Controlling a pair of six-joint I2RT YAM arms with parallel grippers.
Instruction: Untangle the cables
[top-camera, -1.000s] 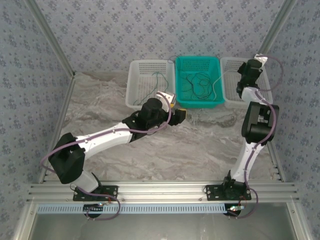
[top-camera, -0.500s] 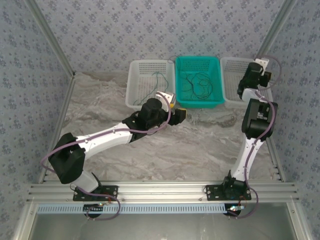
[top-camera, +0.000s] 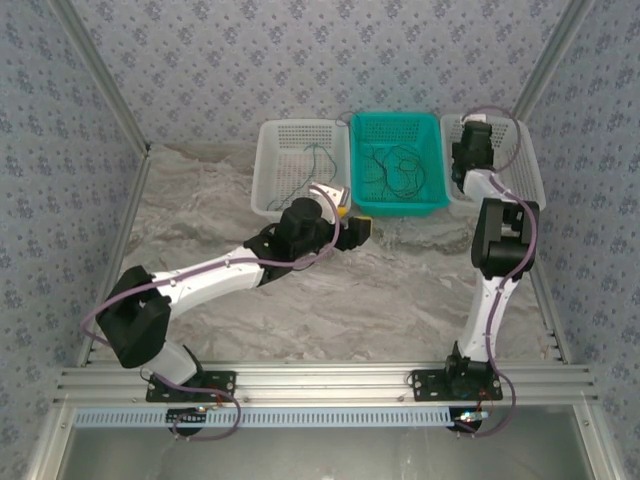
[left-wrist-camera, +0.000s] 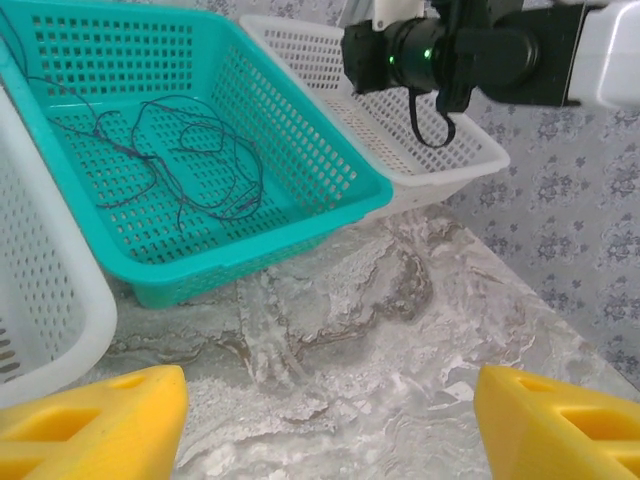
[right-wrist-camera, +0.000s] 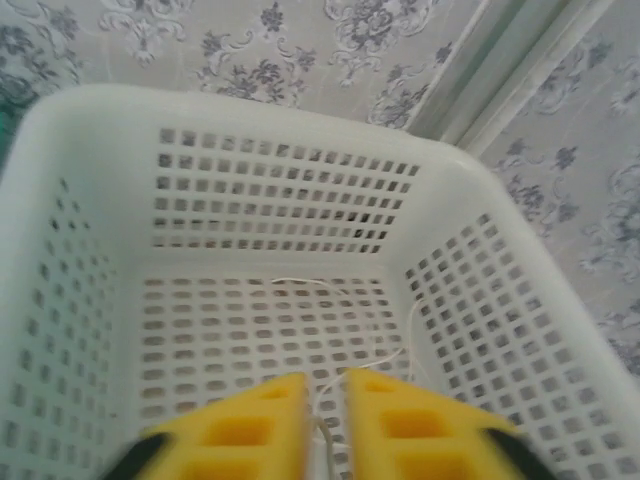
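Note:
A tangle of dark thin cables (top-camera: 395, 165) lies on the floor of the teal basket (top-camera: 400, 207); from the left wrist the same tangle (left-wrist-camera: 190, 150) is at upper left. One green cable (top-camera: 318, 160) lies in the left white basket (top-camera: 268, 175). A whitish cable (right-wrist-camera: 340, 290) lies in the right white basket (right-wrist-camera: 250, 130). My right gripper (right-wrist-camera: 325, 400) hangs over that basket, its yellow jaws a narrow gap apart, with the whitish cable running loose through the gap. My left gripper (left-wrist-camera: 330, 400) stands wide open above bare table in front of the teal basket, holding nothing.
The three baskets stand side by side at the table's far edge against the patterned wall. My right arm's black wrist (left-wrist-camera: 460, 50) reaches over the right white basket (top-camera: 527, 170). Marbled tabletop (top-camera: 400, 290) spreads between the arms.
My right wrist has swung left across the right basket, and its jaws have parted from shut to a narrow gap. The left arm has not moved.

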